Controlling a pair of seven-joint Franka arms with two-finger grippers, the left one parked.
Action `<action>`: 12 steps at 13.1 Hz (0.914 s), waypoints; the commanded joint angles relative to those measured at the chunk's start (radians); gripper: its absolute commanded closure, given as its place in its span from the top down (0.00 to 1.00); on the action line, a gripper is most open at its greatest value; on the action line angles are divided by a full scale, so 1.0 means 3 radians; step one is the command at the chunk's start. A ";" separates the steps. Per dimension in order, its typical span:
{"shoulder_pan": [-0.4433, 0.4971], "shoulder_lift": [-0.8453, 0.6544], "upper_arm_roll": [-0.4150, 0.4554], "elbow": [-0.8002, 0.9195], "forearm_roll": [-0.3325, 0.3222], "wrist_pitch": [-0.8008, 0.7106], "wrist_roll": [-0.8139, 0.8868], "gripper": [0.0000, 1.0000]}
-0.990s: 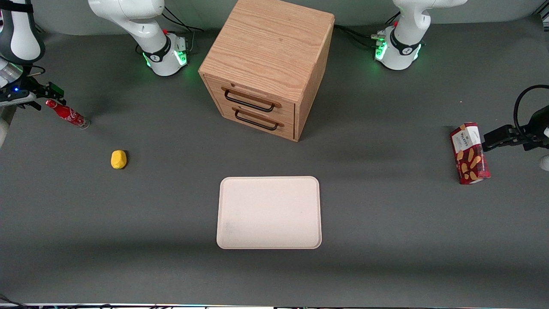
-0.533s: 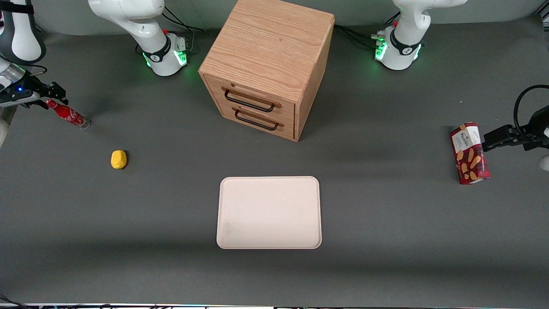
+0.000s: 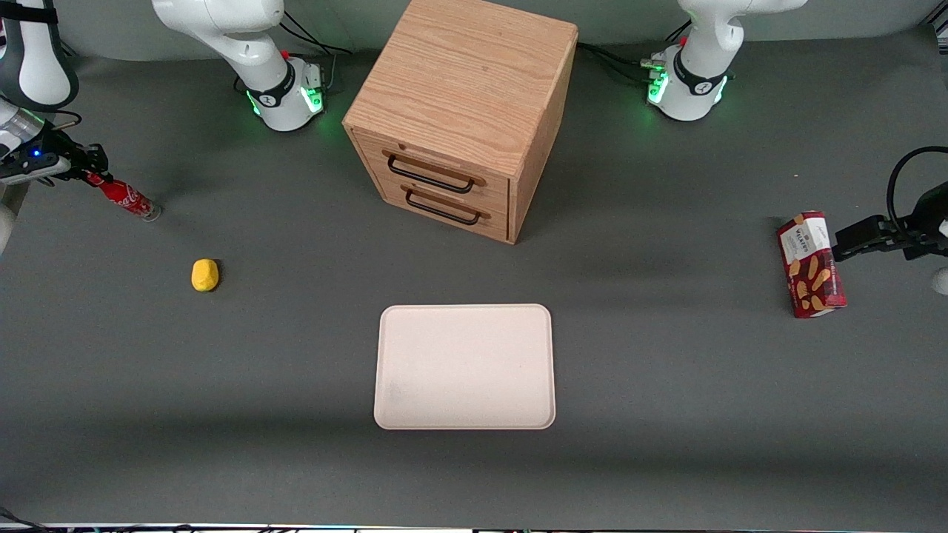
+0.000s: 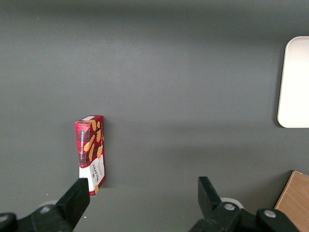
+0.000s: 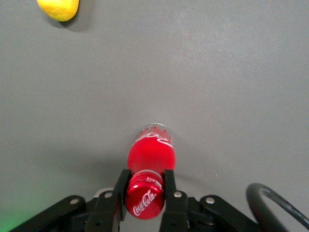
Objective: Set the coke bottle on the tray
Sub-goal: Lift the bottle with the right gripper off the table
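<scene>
Coke bottle (image 3: 124, 197) stands upright on the grey table (image 3: 666, 370) at the working arm's end, its clear base on the surface and its red cap pointing up toward the arm. From the wrist camera the bottle (image 5: 149, 166) is seen almost end on, with the cap nearest the lens and white script across the cap and the shoulder. The gripper (image 5: 145, 192) sits at the cap, one black finger (image 5: 120, 189) pressed to each side of it, so the jaws are drawn narrow and holding the bottle by its top. In the front view the gripper (image 3: 90, 175) is at the bottle's upper end.

A yellow lemon (image 3: 205, 275) lies on the table near the bottle, at about five o'clock from it in the front view and closer to the front camera; the wrist camera catches it too (image 5: 58, 8).

The tray (image 3: 464, 366) lies flat, well apart from the bottle, at roughly four o'clock from it in the front view. A wooden drawer cabinet (image 3: 463, 111) with two dark handles stands at twelve o'clock from the tray. A red biscuit box (image 3: 810, 264) lies toward the parked arm's end of the table.
</scene>
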 commanded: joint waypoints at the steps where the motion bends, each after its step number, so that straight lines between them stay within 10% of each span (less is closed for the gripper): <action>1: 0.0006 0.0011 0.0006 0.0106 0.0079 -0.0060 -0.0145 0.00; 12: 0.0011 0.0486 0.1080 0.2937 0.0427 -0.2947 0.0121 0.00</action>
